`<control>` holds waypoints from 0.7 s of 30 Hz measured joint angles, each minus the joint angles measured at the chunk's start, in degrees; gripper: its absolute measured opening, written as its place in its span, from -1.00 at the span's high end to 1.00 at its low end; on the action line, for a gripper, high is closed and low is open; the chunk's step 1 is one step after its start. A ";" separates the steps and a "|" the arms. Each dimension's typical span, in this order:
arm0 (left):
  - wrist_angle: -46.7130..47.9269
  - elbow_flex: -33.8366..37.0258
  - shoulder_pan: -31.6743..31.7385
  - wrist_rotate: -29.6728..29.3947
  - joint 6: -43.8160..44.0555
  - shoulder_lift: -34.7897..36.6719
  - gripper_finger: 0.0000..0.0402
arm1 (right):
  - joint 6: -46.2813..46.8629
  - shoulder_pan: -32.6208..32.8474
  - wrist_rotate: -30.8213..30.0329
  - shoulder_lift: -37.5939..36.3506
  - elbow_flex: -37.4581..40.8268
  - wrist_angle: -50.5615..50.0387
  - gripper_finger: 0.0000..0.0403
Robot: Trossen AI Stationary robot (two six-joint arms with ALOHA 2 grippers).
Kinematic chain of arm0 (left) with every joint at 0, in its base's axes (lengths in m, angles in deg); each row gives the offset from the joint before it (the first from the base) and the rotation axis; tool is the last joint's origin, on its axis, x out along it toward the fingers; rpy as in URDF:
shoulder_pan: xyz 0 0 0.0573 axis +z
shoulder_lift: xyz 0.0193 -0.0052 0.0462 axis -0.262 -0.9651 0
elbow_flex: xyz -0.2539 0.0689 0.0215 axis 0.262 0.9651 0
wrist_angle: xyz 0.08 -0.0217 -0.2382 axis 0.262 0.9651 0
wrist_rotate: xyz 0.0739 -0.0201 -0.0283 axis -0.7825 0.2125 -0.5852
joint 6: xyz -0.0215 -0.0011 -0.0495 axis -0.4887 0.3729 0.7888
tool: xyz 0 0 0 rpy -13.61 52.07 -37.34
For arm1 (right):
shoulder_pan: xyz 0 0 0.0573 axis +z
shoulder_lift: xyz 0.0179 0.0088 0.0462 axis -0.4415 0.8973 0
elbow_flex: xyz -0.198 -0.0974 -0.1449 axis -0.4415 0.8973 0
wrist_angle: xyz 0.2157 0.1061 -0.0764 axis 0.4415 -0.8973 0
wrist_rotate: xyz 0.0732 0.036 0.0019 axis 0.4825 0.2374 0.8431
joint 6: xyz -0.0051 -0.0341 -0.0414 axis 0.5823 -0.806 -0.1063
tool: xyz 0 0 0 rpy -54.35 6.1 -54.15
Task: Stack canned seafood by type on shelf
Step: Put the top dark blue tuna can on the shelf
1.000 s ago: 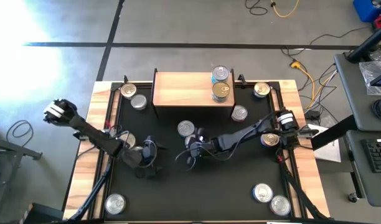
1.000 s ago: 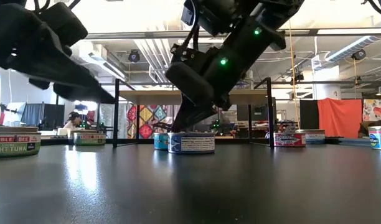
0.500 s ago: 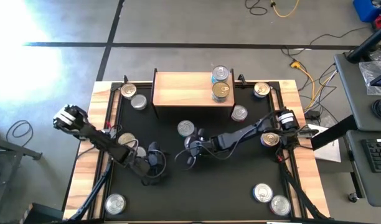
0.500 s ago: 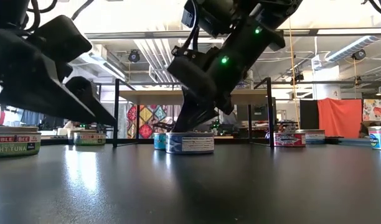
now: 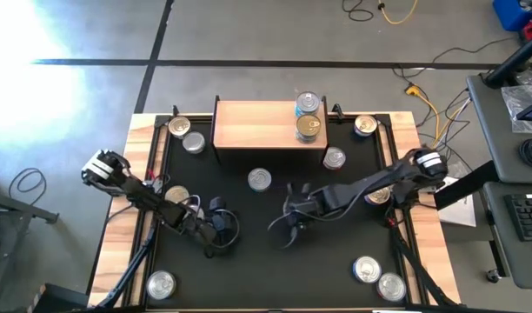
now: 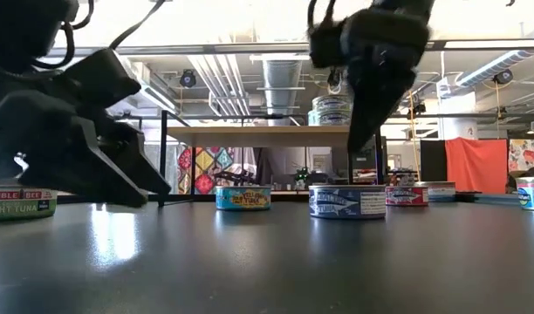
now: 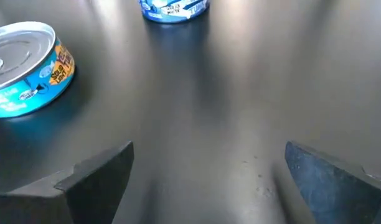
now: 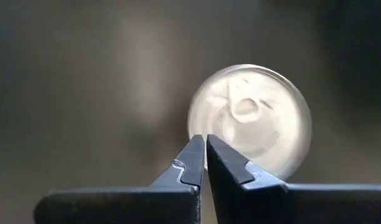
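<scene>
The right pincer is hanging over the middle of the dark worktop with its fingers pressed together and nothing between them. A silver-lidded tin is lying just past the fingertips in the right wrist view; that tin is not readable in the high view. The shut fingers are probably serving to nudge a tin rather than to lift it.

The left pincer is sitting low over the worktop, near the right one, its fingers standing wide apart and gripping nothing. A blue-labelled tin is resting ahead of it, to one side.

The shelf is standing at the far edge, already carrying a silver tin and a gold tin at its right end. The remainder of the board is lying bare.

Other tins are sitting scattered: one before the shelf, two at the near right corner. Open surface is lying between both pincers and the near edge.
</scene>
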 joint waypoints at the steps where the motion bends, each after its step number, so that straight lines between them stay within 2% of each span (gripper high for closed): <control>1: 0.04 -0.29 0.16 0.03 -0.40 -0.65 -0.99 | -0.01 0.25 -1.57 -0.87 0.12 -1.16 0.94; 6: 0.00 -2.90 1.26 0.10 -2.57 -4.16 -0.99 | 3.71 -0.70 -14.02 -2.86 1.41 -7.81 0.94; 10: 0.55 -4.96 1.64 0.05 -3.70 -6.57 -0.99 | 9.70 -2.79 -13.75 -1.41 3.04 -15.60 0.94; 13: 1.53 -5.90 1.73 -0.18 -3.63 -7.35 -0.99 | 10.95 -4.18 -11.73 -0.13 4.99 -16.83 0.94; 17: 2.62 -6.30 1.75 -0.17 -3.55 -7.39 -0.99 | 7.52 -6.00 -11.62 1.71 6.49 -9.50 0.94; 21: 5.79 -6.32 1.81 0.35 -3.82 -5.22 -0.99 | 0.40 -7.89 -7.79 3.22 7.31 6.44 0.94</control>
